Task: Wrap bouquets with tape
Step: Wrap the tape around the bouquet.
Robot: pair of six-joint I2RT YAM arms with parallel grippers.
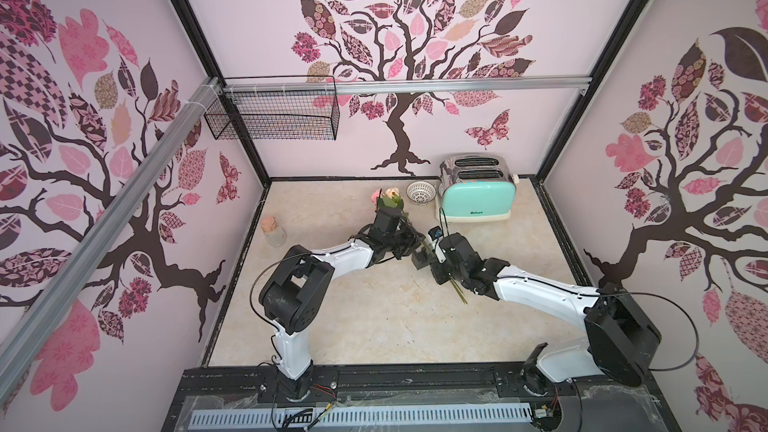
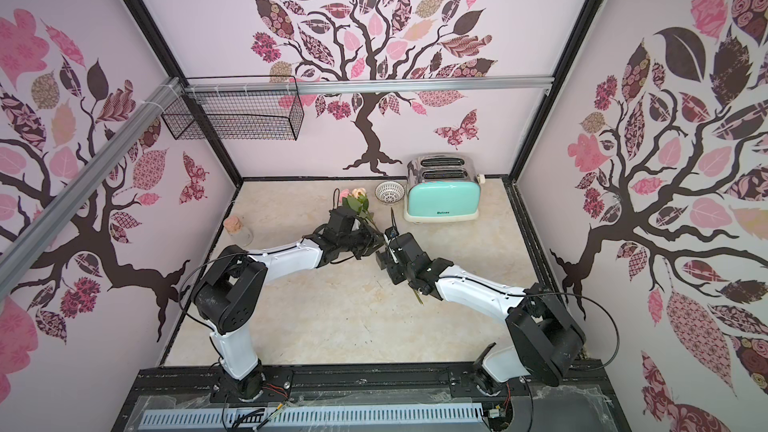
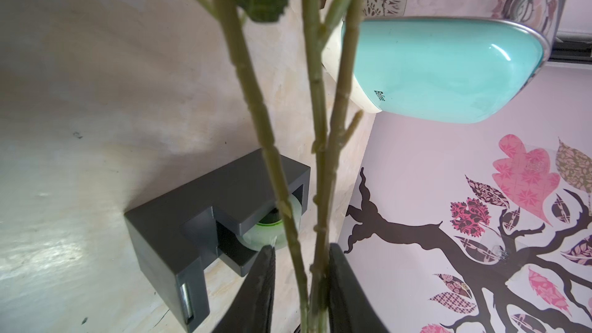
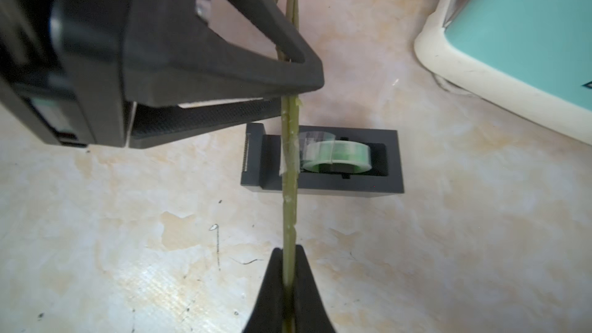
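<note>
The bouquet has pink and peach roses [image 1: 388,195] [image 2: 357,195] lifted over the table's middle. Its green stems [image 3: 317,155] [image 4: 290,213] run from the left gripper to the right one. My right gripper [image 4: 290,251] [image 1: 438,274] is shut on the lower stems. My left gripper [image 3: 301,251] [image 4: 298,97] [image 1: 417,243] sits round the stems higher up. One finger touches them and the other stands a little off. A strip of clear tape [image 4: 290,155] clings to the stems between the grippers. The black tape dispenser [image 4: 320,184] [image 3: 179,229] [image 1: 422,260] [image 2: 382,261] rests on the table below, its roll [image 4: 336,155] in place.
A mint toaster [image 1: 478,197] [image 4: 512,43] stands at the back right with a white perforated bowl [image 1: 421,192] beside it. A cork-stoppered glass jar [image 1: 272,230] stands at the left. A wire basket [image 1: 274,118] hangs on the back rail.
</note>
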